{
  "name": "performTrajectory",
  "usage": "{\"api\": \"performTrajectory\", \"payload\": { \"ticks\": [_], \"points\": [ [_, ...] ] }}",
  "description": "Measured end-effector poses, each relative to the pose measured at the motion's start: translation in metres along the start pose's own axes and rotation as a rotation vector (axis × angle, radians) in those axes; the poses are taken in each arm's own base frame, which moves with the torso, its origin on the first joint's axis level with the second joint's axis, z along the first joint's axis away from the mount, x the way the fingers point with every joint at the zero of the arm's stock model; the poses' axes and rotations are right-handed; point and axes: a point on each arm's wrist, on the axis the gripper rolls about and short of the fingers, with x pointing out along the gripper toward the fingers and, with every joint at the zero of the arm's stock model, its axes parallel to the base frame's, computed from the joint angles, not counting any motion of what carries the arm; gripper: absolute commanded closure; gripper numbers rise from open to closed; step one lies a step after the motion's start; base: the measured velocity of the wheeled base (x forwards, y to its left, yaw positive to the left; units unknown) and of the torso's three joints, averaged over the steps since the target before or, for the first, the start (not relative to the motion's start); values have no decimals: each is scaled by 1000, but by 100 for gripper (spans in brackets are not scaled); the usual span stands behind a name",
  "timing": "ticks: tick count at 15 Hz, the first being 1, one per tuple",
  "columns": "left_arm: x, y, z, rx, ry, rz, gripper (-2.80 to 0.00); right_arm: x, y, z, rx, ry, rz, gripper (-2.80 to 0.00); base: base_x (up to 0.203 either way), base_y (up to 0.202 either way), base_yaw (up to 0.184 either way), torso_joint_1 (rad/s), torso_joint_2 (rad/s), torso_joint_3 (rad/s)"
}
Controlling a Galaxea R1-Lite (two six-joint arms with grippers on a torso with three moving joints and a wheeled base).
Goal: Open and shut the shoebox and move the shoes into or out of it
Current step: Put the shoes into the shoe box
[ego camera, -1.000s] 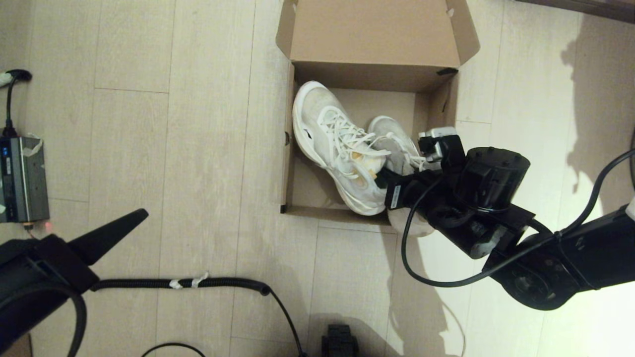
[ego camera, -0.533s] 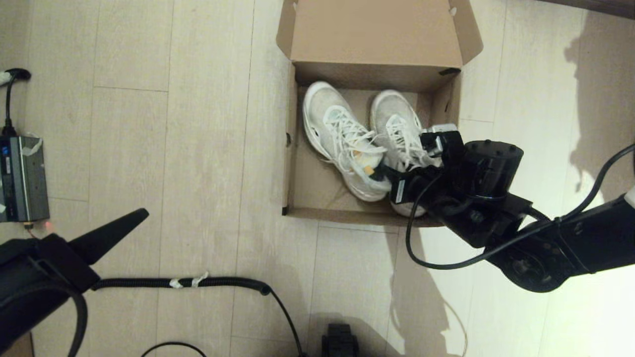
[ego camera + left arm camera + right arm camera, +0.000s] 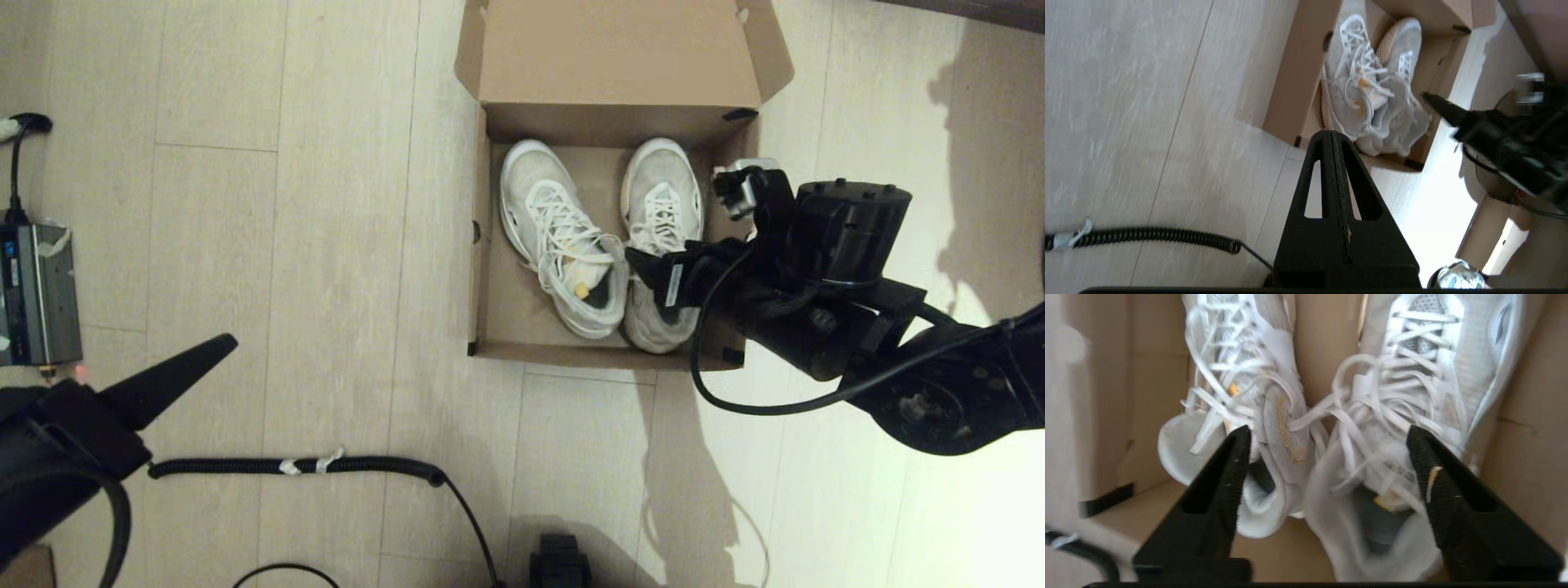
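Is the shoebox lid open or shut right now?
Open. The shoebox lid stands folded back, and both shoes show inside from above.

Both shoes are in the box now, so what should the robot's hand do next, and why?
Probably lift the right gripper up and back out of the shoebox. Its jaws stand open, holding nothing, and both shoes lie inside, so it likely must clear out before the lid can close.

the large brown cardboard shoebox (image 3: 482, 245) sits open on the floor, lid flap folded back; the two white lace-up sneakers (image 3: 604, 237) lie side by side inside, toes toward the lid.
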Motion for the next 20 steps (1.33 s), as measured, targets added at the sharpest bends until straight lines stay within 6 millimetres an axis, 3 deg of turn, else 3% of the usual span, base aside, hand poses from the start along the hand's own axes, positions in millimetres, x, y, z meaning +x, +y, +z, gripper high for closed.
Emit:
{"api": "performTrajectory", "payload": {
  "ticks": [3,5,6,9,14,17,20],
  "points": [
    [17,-2,8,-3,-2,-19,0,-16,-22,42,121,-14,-65,-280,0,0,0,0,0,0],
    [42,-3,14,-6,3,-38,0,-25,-55,69,185,-24,-172,-280,0,0,0,0,0,0],
    [58,-3,16,-7,5,-49,0,-29,-73,78,198,-39,-225,0,0,0,0,0,0,0],
    [120,0,18,-1,-16,-82,0,-28,-114,94,213,-90,-318,0,0,0,0,0,0,0],
    [226,11,1,16,-117,-158,0,4,-154,78,318,-139,-393,0,0,0,0,0,0,0],
    [268,13,-3,17,-210,-213,0,24,-168,66,400,-202,-379,0,0,0,0,0,0,0],
    [301,4,5,-30,-301,-288,0,44,-178,66,626,-273,-299,0,0,0,0,0,0,0]
  ]
}}
